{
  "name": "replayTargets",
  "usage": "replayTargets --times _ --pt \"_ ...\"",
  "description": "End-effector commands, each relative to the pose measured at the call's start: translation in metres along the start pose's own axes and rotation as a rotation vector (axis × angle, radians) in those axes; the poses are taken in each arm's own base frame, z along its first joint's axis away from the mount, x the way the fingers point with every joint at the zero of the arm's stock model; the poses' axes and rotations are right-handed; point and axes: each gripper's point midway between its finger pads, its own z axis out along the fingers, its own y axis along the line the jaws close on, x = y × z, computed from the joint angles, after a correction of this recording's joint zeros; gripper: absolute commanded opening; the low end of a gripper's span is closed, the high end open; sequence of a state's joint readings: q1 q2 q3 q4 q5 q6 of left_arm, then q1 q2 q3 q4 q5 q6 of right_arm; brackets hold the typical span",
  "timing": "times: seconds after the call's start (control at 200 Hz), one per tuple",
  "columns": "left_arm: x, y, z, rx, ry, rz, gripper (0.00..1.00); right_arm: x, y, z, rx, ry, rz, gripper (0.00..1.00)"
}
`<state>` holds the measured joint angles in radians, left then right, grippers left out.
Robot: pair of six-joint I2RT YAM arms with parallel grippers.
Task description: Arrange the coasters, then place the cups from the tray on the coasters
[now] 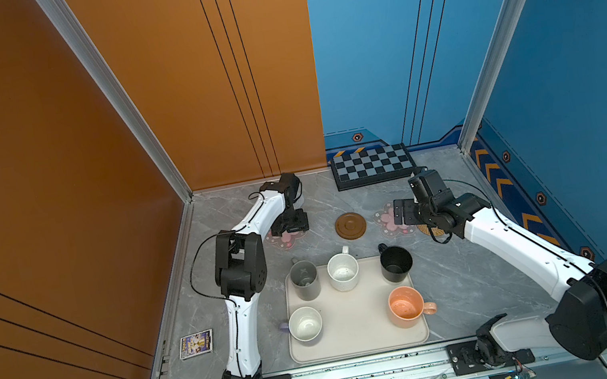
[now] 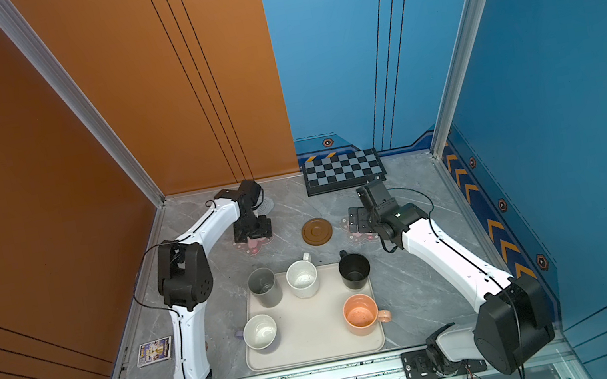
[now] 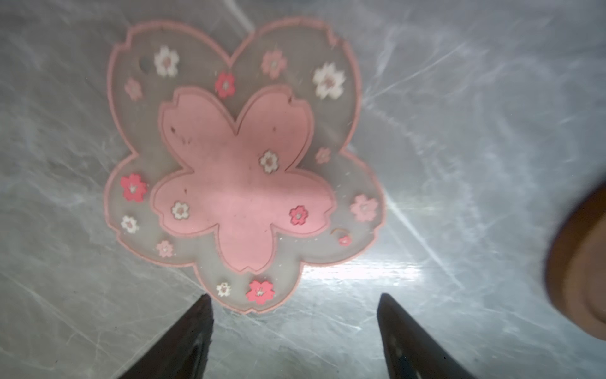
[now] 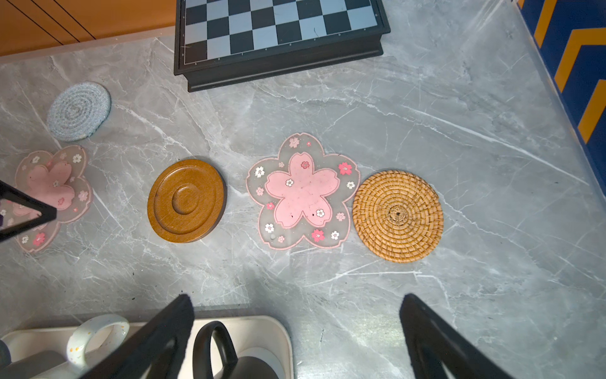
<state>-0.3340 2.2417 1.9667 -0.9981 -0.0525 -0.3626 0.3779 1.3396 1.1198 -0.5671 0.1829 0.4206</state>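
- At the back of the counter (image 4: 426,98), beyond the tray (image 1: 361,347), four coasters lay in a row in the right wrist view: the first flower coaster (image 3: 242,183), the brown ringed disc (image 4: 186,200), the second flower coaster (image 4: 303,192) and the rattan round (image 4: 397,216), the last two just beside each other, perhaps touching
- The knitted round (image 4: 78,110) lay off that row, behind the first flower coaster and nearer the back wall, so I judged the arranging not yet done
- The left claw (image 3: 294,305) hung low over the first flower coaster with its jaws parted and nothing between them; the coaster lay flat on the stone
- The right claw (image 4: 296,300) stood wide and empty, raised above the counter near the second flower coaster
- All five cups stood upright on the tray in both top views: the grey cup (image 1: 305,281), the speckled white cup (image 1: 343,272), the black cup (image 1: 395,263), the peach cup (image 1: 406,306) and the lavender cup (image 1: 305,324)
- The flower coasters looked thin, limp and likely to cling to polished stone; a pinch at a petal tip should lift one better than a grab at the middle
- The knitted round looked soft and light, best nipped at its rim
- The cups seemed stiff, glazed, heavier and breakable; one jaw inside the rim and one outside, or a gentle grip across the handle, should hold
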Motion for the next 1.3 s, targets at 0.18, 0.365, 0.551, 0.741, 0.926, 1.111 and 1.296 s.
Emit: replayTargets --times 0.18,0.365,0.551,0.741,0.926,1.111,1.296 --pt "-0.044 -0.012 0.001 0.037 -0.076 0.004 0.77 -0.006 0.006 0.001 -0.004 -0.003 0.004 1.0" --pt "-0.053 -0.013 0.017 0.002 -0.086 0.029 0.77 -0.006 0.005 0.004 0.007 0.002 -0.007 1.0" --pt "-0.053 -0.01 0.027 -0.028 -0.082 0.048 0.77 -0.007 0.008 0.011 0.007 0.012 -0.012 1.0" --pt "-0.05 0.003 0.037 -0.098 -0.071 0.053 0.77 -0.007 0.013 0.018 0.002 0.026 -0.015 1.0" --pt "-0.045 0.012 0.05 -0.119 -0.04 0.025 0.77 -0.003 0.014 0.026 0.003 0.041 -0.018 1.0" --pt "-0.043 0.011 0.057 -0.122 -0.029 0.024 0.77 -0.003 0.018 0.031 -0.001 0.054 -0.024 1.0" --pt "-0.032 0.03 0.064 -0.159 0.008 -0.023 0.77 -0.002 0.017 0.033 0.006 0.057 -0.03 1.0"
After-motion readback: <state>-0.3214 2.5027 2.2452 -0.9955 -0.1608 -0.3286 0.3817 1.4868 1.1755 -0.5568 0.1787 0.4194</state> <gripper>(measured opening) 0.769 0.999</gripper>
